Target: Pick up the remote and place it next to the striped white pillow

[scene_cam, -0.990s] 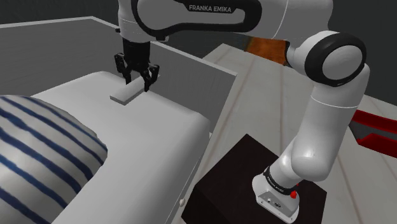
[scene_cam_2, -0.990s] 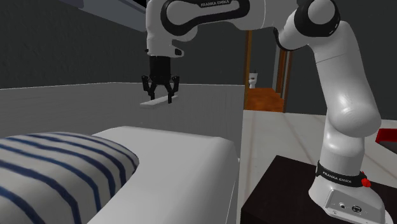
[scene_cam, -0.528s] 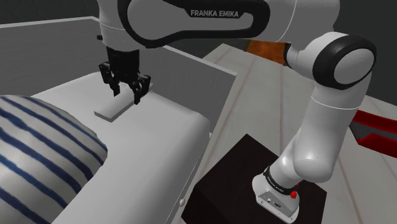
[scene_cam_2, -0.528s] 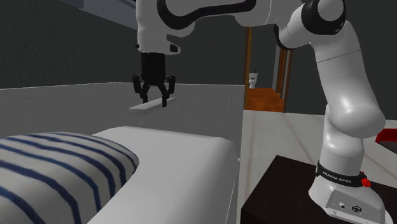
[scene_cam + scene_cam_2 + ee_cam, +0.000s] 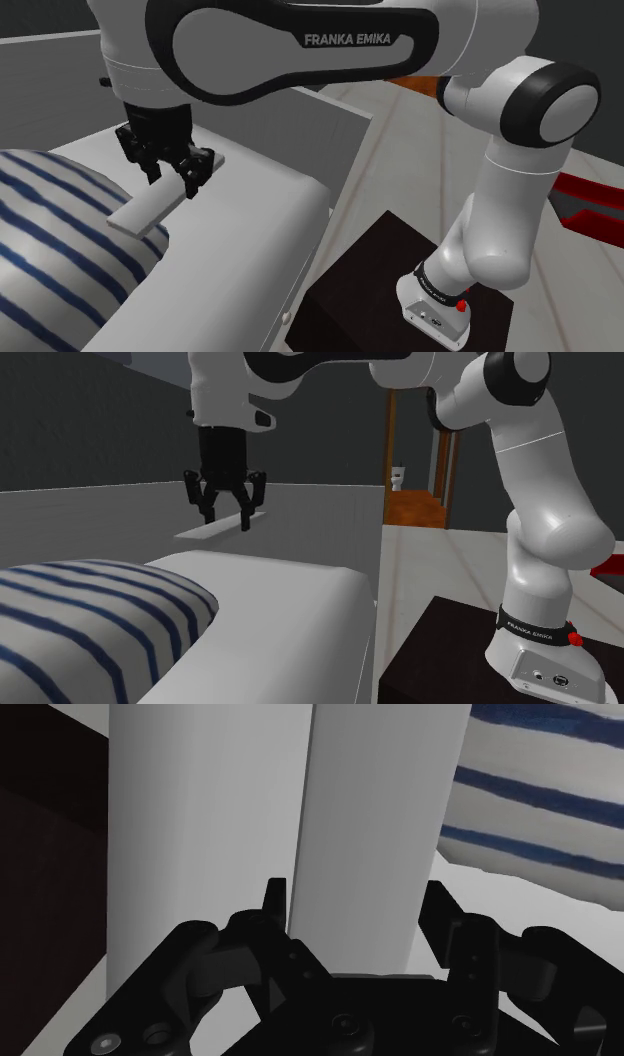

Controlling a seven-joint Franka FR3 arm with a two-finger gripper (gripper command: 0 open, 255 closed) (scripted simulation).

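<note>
Jaws closed partway onto the remote [image 5: 150, 205], a plain pale slab with no markings visible; the gap between them equals the slab's width. In the wrist view both black fingers [image 5: 275, 899] press against its long edges, so the gripper [image 5: 357, 904] has it clamped. The grip sits near the middle, and the slab sticks out on both sides of the fingers.

Task status, judged from the present layout:
- Pick: done. In the second exterior view the remote [image 5: 215, 527] hangs under the gripper [image 5: 225, 502], apart from the white bed [image 5: 290, 592] below it, with nothing else supporting it.
- Carry: well advanced. In the shoulder view the gripper [image 5: 165, 165] is over the bed [image 5: 250, 220], and one end of the remote overlaps the edge of the striped white pillow [image 5: 60, 230]. In the wrist view the pillow [image 5: 540, 794], with its blue bands, lies just beside the slab.
- Place: not yet done. The remote is airborne and tilted, pillow-side end lower.

Left to do: lower the remote onto bare bed surface beside the pillow, open, then withdraw.

Note: whether the pillow-side end is above the pillow's edge or just short of it cannot be settled from these views. Setting it on the pillow's slope could let it slide.
</note>
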